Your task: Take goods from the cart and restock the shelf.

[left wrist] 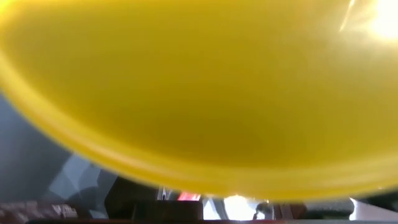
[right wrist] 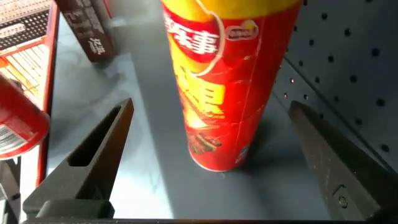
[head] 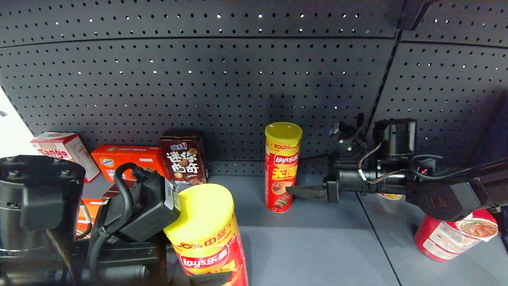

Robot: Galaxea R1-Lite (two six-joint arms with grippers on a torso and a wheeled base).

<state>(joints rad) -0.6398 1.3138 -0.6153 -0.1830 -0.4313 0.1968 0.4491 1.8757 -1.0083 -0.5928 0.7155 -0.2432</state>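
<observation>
A chip can [head: 282, 167] stood upright on the shelf [head: 317, 246], towards the back and near the pegboard [head: 198, 79]; its yellow lid [head: 283, 131] was on.

The right gripper [head: 295, 190] lay level with the can's lower part, reaching in from the right; in the right wrist view its fingers [right wrist: 93, 162] were spread wide, one on each side of the can [right wrist: 224, 93], and neither touched it; the can's base rested flat on the shelf [right wrist: 143, 155].

A second can [head: 208, 238], also yellow-lidded, stood in the near foreground, just beside the left arm's wrist [head: 139, 206] and tilted a little; the left wrist view showed its lid [left wrist: 199, 93] from very close; a dark part of the left gripper [head: 208, 279] showed at the can's lower edge, but whether it clamped the can could not be told.

Along the back left of the shelf stood a white box [head: 65, 153], an orange box [head: 131, 159] and a brown box [head: 184, 159], side by side; the brown box [right wrist: 87, 28] was well apart from the first can.

On the right, a red tub [head: 456, 234] stood upright under the right arm.
</observation>
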